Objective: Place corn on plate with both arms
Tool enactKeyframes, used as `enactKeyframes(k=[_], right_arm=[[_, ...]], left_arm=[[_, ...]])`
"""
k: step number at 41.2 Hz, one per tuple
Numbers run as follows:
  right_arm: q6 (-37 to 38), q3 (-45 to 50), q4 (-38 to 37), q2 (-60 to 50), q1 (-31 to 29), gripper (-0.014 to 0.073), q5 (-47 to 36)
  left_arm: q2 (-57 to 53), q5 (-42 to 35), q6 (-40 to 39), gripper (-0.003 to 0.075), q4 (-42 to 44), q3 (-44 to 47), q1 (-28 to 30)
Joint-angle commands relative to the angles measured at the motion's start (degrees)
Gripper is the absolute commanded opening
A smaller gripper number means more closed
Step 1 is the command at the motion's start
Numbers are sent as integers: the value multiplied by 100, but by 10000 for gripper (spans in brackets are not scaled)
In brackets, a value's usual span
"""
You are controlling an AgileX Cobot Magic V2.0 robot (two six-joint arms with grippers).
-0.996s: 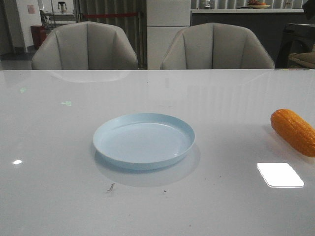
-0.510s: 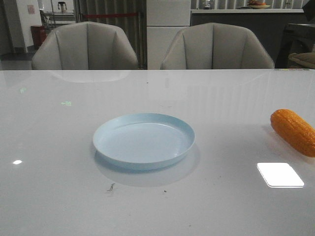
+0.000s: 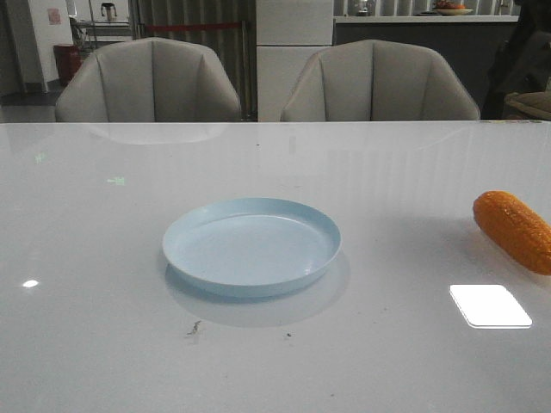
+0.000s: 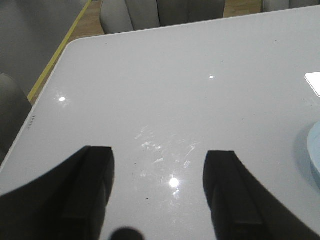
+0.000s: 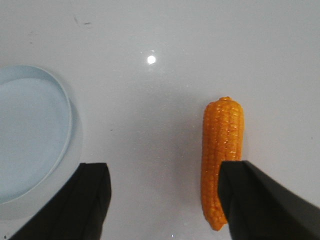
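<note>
Right fingers were spread open and empty above the tabletop; the corn lay partly behind one finger, off to that side of the gap, not centred, its long axis running roughly along the fingers. Left fingers were also open, empty, over bare tabletop, only the plate's rim in view. From the front, the corn lay at the right edge, well apart from the central plate, so the right arm looked nearer. No readable writing or brands.
</note>
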Motion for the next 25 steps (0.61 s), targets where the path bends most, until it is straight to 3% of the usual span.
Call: enactKeyframes(k=[1,14,25], right_arm=[[50,-695,29,365,-214,559,119],[40,-2057,-461,1827,-384,559,1286],[40,-2223,-461,2583,-384,559,1315]], left_arm=[[-17,-516,-58,454,36,-158,2],[-17,-516,-58,454,36,-158,2],[-17,-516,-58,454,36,-158,2]])
